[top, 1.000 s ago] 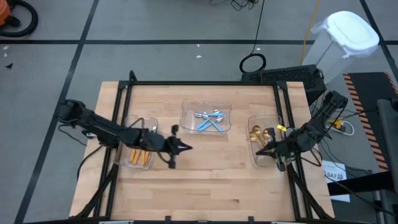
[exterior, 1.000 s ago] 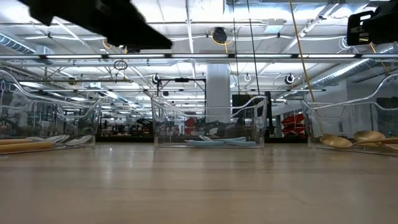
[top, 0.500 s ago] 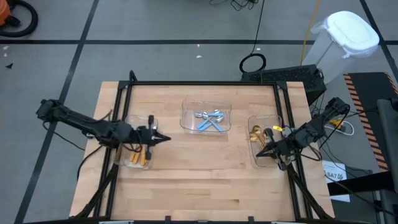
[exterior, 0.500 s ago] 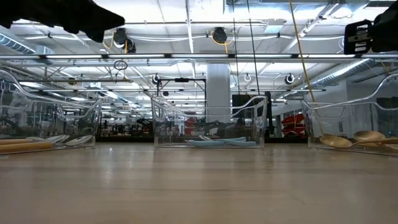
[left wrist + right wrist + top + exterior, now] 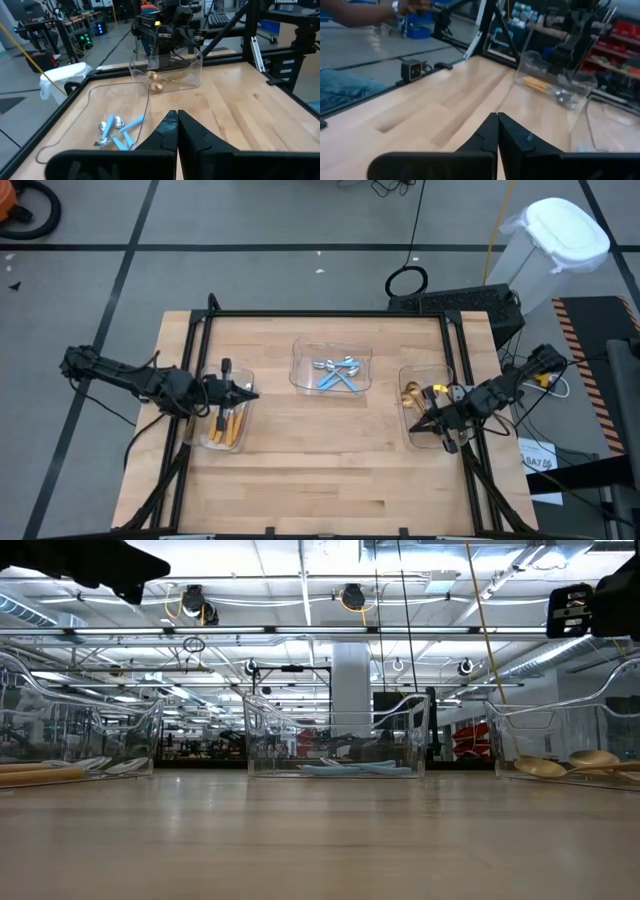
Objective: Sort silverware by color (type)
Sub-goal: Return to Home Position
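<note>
The silverware lies sorted in three clear trays. Orange-handled spoons (image 5: pixel 228 426) lie in the left tray (image 5: pixel 200 442), blue-handled spoons (image 5: pixel 338 370) in the middle tray (image 5: pixel 296 385), and gold spoons (image 5: pixel 411 392) in the right tray (image 5: pixel 402 378). My left gripper (image 5: pixel 255 393) is shut and holds nothing. It hangs over the left tray's inner edge, pointing toward the table's middle. My right gripper (image 5: pixel 413 428) is shut and holds nothing, above the near part of the right tray. In the left wrist view the shut fingers (image 5: pixel 176 120) point past the blue spoons (image 5: pixel 117 131) toward the gold ones (image 5: pixel 157 82).
Bare wooden tabletop (image 5: pixel 320 470) spreads between the trays and the near edge. A black frame (image 5: pixel 330 313) runs around the table. In the right wrist view a person's arm (image 5: pixel 370 10) shows beyond the table's edge. A white bin (image 5: pixel 560 235) stands off the table at the far right.
My left gripper has drawn back from the table's middle toward the left edge, rising a little, and now hangs over the left tray, still shut. My right arm has sunk slightly over the right tray. No spoon has moved.
</note>
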